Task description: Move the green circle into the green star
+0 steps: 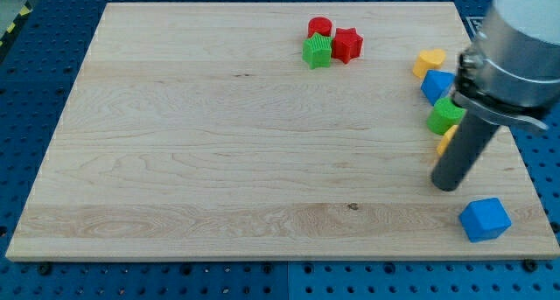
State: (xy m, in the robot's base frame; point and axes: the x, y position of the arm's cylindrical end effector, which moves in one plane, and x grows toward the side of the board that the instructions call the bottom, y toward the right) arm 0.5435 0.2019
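At the view's left the wooden board [175,160] carries no blocks. Near the top centre we find a cluster: the green star [317,51], with a red cylinder [320,25] just above it and a red star [347,45] touching or nearly touching its right side. That green star is our target.

Further right, close to the board's right edge, sits a second group: a yellow heart-like block [429,60], a blue block [437,85] just below it, then the green circle [445,115], which is the piece we must move. A sliver of a yellow block [446,141] shows below it, mostly hidden behind our rod. A blue cube [485,219] lies apart, near the bottom right corner.

To do this step well, we judge that we should get my tip [447,186] onto the right-hand, slightly lower side of the green circle, so that the push runs up and to the view's left toward the star. The blue block and the yellow pieces crowd the circle, so we ought to come in carefully and avoid dragging them along. On arrival we should aim for the star's lower right side, without knocking the red star away.

As for pose, our arm enters from the view's upper right, and the dark rod slants down to the board; my tip rests below the green circle, near the hidden yellow block and above the blue cube. We have no jaws to report: the arm ends in the plain rod only.
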